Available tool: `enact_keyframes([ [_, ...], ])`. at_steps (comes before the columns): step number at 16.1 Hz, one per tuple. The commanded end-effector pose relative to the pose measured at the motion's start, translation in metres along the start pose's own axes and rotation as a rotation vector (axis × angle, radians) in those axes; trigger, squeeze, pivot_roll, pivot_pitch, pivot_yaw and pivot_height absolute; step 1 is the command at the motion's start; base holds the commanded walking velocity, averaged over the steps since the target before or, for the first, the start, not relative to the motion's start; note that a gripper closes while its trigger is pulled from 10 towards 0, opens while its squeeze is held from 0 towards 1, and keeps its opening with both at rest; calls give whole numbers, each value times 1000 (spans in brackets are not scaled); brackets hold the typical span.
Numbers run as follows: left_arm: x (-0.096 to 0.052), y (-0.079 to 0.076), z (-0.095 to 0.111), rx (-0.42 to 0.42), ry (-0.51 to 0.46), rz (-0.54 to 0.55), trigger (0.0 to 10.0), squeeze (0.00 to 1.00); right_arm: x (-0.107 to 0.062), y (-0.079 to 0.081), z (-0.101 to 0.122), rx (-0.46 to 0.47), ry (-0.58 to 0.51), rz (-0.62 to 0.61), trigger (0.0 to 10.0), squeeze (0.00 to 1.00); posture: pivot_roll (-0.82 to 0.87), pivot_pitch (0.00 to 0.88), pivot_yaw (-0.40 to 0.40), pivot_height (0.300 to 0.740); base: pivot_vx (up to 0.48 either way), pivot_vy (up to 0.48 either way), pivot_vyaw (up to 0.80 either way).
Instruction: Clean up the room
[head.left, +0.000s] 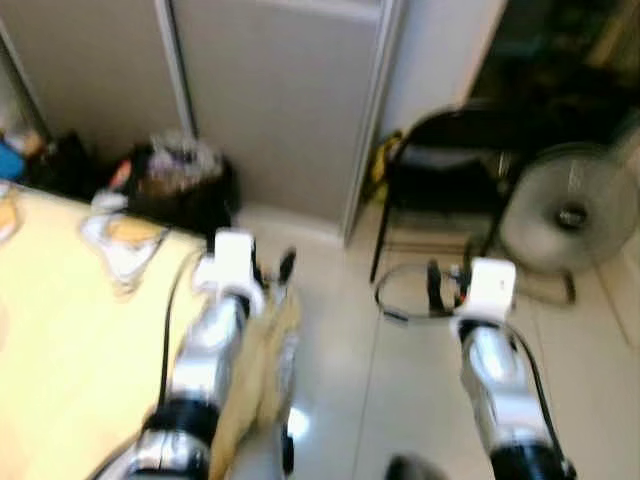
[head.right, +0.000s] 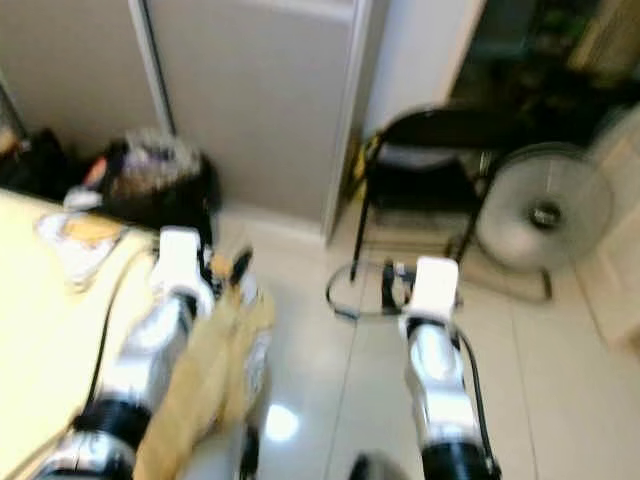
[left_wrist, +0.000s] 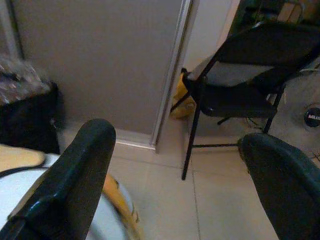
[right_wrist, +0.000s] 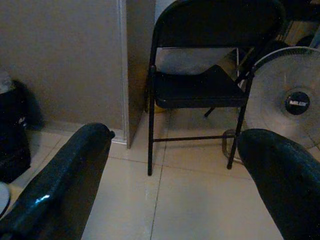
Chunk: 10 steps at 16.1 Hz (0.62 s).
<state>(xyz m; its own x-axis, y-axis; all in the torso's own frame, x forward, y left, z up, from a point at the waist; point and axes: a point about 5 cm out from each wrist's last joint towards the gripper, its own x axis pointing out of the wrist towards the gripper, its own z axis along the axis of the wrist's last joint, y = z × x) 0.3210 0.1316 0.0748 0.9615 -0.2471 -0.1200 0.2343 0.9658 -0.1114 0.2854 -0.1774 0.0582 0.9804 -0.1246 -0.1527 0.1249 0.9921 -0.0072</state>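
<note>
Room: tiled floor (head.left: 330, 330), black folding chair (right_wrist: 200, 85) by the grey wall.
Fan (head.left: 570, 215): just beside the chair.
Left gripper (left_wrist: 180, 175): fingers apart, yellowish cloth (head.left: 255, 375) draped alongside the arm.
Right gripper (right_wrist: 175, 175): fingers apart, facing the chair.
Bin (head.left: 180, 180): against the wall, well apart from the chair.

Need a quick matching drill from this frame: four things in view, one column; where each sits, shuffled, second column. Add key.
Things:
1. folding chair
2. floor fan
3. black trash bag
4. yellowish cloth

Places:
A. draped at the left arm
B. far right, beside the chair
C. at the wall, past the yellow table
D. beside the wall corner, ahead of the right gripper

Pairs: 1-D, 2-B, 3-C, 4-A
</note>
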Motion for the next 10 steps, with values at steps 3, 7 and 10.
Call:
enact_keyframes([
  [3, 2, -7, 3, 9, -18, -34, 10000, 0, 2, -8, -3, -22, 17, -23, 10000, 0, 21, 0, -8, 700, -480, 0, 0],
  [7, 2, -8, 1, 6, -24, -37, 10000, 0, 3, -9, -7, -35, 31, -28, 10000, 0, 23, 0, -11, 700, -480, 0, 0],
  [10, 0, -4, -1, 4, -22, -11, 10000, 0, 2, -9, -11, -37, 45, -30, 10000, 0, 38, 0, -22, 700, -480, 0, 0],
])
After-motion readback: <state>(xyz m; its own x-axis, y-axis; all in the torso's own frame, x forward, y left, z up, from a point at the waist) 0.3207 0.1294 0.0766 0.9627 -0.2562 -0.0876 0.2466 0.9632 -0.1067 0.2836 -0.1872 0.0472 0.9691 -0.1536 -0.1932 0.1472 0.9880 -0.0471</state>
